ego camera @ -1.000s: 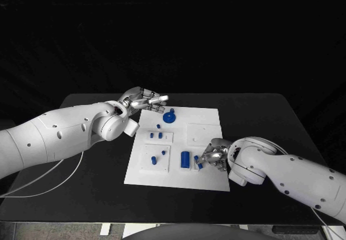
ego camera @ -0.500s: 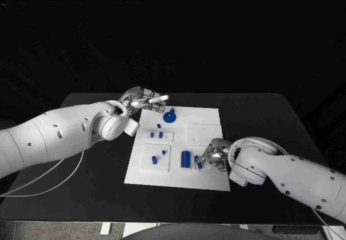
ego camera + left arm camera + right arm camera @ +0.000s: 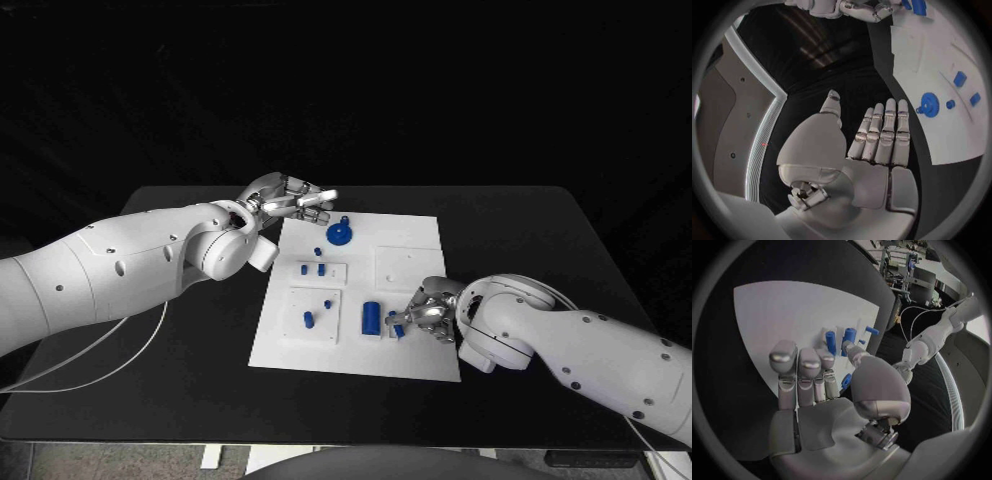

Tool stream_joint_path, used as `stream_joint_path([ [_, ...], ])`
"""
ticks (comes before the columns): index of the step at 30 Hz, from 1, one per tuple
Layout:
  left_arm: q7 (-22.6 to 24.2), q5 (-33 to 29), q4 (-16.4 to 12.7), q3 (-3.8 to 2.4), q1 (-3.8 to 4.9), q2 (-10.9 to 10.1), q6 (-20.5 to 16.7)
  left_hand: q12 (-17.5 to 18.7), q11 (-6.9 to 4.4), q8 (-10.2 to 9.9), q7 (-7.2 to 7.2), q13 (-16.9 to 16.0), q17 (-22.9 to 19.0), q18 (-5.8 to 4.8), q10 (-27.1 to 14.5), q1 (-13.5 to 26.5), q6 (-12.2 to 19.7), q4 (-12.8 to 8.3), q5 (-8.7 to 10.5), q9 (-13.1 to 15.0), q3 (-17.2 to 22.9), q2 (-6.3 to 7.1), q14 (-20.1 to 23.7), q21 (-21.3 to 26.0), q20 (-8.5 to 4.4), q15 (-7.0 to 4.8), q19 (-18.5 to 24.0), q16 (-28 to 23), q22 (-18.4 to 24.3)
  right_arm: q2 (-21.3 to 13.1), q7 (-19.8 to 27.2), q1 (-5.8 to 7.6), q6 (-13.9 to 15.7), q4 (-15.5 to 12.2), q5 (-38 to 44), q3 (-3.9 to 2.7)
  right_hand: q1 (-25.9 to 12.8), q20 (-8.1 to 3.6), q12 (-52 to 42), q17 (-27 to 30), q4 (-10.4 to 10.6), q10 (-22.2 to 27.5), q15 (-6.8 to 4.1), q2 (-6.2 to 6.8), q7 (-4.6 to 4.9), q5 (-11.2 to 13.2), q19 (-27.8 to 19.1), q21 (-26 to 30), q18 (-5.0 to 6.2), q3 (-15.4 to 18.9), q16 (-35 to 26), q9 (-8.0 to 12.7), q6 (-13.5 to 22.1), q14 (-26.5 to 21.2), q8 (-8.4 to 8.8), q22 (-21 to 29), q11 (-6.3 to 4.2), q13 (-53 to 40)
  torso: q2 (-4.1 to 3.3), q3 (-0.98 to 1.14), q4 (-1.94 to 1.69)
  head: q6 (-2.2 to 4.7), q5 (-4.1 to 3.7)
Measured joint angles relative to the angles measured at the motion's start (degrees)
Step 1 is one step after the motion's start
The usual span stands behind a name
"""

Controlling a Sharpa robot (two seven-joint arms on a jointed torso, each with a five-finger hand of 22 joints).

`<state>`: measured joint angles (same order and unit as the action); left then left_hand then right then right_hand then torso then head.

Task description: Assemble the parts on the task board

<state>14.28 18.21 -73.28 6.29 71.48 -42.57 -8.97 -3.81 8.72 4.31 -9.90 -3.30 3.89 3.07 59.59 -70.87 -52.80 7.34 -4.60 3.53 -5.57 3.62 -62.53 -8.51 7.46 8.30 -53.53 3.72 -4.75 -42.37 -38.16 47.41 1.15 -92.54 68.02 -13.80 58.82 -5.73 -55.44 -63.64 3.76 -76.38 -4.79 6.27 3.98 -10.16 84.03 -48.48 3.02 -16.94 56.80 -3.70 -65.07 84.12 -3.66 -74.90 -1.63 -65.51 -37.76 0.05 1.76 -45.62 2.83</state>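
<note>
The right hand (image 3: 427, 312) hovers over the near right part of the white task board (image 3: 411, 245), its thumb and fingers pinching a small blue part (image 3: 846, 380); further blue parts (image 3: 371, 318) lie just beside its fingertips. The left hand (image 3: 290, 202) hovers at the board's far left corner, fingers extended, holding nothing, with a round blue part (image 3: 339, 236) just beyond its fingertips.

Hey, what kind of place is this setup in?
Probably a robotics lab or test cell: a bare black table holds a white task board with small blue parts, and black drapes hang behind it.
</note>
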Motion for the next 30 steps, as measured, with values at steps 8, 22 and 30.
stream_joint_path([
  [8,-0.02,0.0,0.03,0.0,0.0,-0.01,0.01,0.0,0.0,0.0,0.0,0.0,0.0,0.01,0.0,0.0,0.0,0.44,0.0,0.0,0.04,0.0,0.0,0.0,0.0,0.0,0.0,0.0,0.0,-0.68,0.14,-0.24,-0.36,-1.03,-0.19,0.2,0.24,0.0,0.0,0.0,0.62,0.0,0.03,-0.19,0.0,0.0,0.0,0.0,0.0,0.15,0.0,-0.18,0.0,-0.03,-0.03,0.0,0.0,0.04,0.01,0.01,0.03,-0.04,0.08],
  [22,-0.06,0.0,0.03,0.0,0.0,-0.05,0.03,0.0,0.0,0.0,0.0,0.0,0.0,0.01,0.0,0.0,0.0,0.43,0.0,0.0,0.04,0.0,0.0,0.0,0.0,0.0,0.0,0.0,0.0,-1.82,0.09,-0.46,-1.7,-2.52,-0.38,0.36,-0.59,0.0,0.0,0.0,0.26,0.0,0.03,-1.02,-0.17,-0.49,0.0,0.0,0.0,-0.19,0.0,-0.13,-0.25,-0.03,-0.02,-0.04,0.0,0.03,0.02,0.02,0.09,0.12,-0.03],
  [30,-0.07,0.0,0.03,0.0,0.0,-0.06,0.03,0.0,0.0,0.0,0.0,0.0,0.0,0.01,0.0,0.0,0.0,0.43,0.0,0.0,0.04,0.0,0.0,0.0,0.0,0.0,0.0,0.0,0.0,-1.99,0.08,-0.44,-2.05,-2.4,-0.34,0.32,0.84,0.0,0.0,0.0,-4.91,0.0,0.03,-2.45,-0.07,-1.44,0.0,0.0,0.0,-2.33,0.0,-0.16,-0.91,-0.03,-0.03,-0.04,0.0,0.03,0.02,0.02,0.02,0.16,-0.12],
])
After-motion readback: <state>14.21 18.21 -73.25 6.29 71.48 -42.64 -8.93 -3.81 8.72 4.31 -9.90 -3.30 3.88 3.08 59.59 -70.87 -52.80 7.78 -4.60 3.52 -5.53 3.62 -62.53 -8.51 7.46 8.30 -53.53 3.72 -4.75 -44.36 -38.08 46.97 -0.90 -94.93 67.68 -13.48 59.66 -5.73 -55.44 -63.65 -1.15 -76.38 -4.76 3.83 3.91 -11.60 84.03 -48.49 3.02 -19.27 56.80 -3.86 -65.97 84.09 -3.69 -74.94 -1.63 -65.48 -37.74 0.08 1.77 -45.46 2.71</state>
